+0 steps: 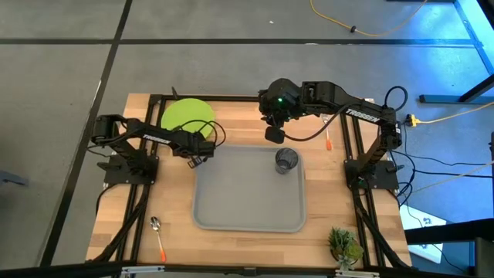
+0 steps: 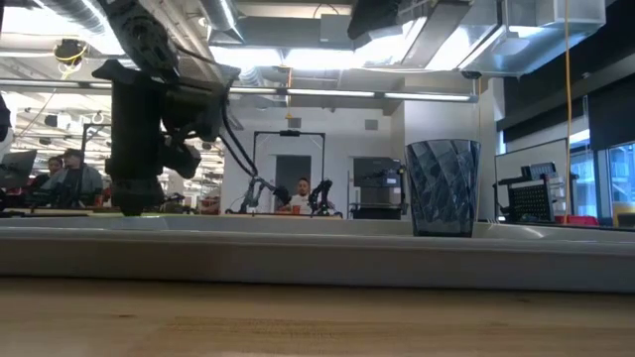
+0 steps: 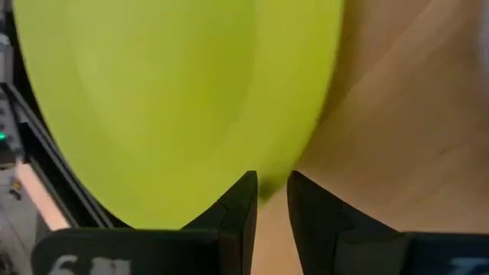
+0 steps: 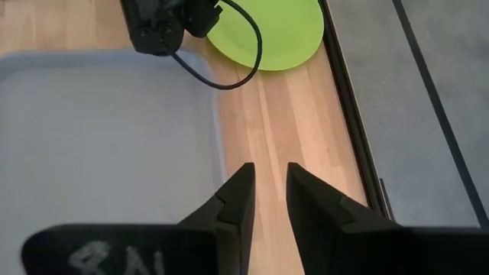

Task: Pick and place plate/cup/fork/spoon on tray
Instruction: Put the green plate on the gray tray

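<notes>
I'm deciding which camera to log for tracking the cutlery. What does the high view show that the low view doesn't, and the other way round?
Only the high view shows the spoon, the fork, the plate with the left end effector beside it, and a small plant. Only the low view shows the room beyond the table, with people seated there. Both show the cup standing upright on the tray.

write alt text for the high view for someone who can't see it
Top-down view of a wooden table with a grey tray holding a dark cup. The left claw sits at a lime-green plate beside the tray; the right claw hovers near the cup. A spoon, fork and small plant lie outside the tray.
</notes>
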You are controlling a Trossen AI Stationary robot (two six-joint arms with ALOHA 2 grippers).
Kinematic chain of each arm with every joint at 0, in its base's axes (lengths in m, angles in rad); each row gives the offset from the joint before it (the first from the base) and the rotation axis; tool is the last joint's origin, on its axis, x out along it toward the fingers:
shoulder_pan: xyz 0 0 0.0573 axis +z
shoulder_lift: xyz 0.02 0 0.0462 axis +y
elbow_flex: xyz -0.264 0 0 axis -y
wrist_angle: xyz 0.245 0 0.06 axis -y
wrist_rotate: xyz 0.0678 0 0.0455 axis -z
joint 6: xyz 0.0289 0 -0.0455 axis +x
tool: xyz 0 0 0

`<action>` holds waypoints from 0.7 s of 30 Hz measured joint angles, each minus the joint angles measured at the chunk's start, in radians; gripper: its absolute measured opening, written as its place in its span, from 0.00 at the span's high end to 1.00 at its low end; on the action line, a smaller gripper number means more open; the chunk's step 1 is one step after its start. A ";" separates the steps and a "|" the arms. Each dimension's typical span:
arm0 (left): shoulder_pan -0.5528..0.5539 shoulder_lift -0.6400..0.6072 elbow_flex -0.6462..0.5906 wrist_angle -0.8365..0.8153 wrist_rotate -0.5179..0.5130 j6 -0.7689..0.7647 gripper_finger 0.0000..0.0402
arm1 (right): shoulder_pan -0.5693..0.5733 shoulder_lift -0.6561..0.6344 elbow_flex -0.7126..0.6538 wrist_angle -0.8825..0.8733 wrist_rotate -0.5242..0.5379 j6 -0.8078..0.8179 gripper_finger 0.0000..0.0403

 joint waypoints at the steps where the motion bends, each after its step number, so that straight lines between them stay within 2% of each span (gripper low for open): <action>1: 0.000 0.000 -0.001 0.000 -0.013 0.000 0.83 | 0.000 0.000 0.000 0.000 0.000 -0.001 0.81; 7: 0.005 0.000 -0.002 0.044 -0.071 0.052 0.83 | 0.000 0.000 0.000 0.000 0.000 -0.001 0.81; 17: 0.068 0.000 -0.002 0.121 -0.058 0.088 0.84 | 0.000 0.000 0.000 0.002 0.000 -0.011 0.81; 21: 0.097 0.000 -0.002 0.121 -0.016 0.129 0.90 | 0.000 0.000 0.000 0.002 0.000 -0.012 0.81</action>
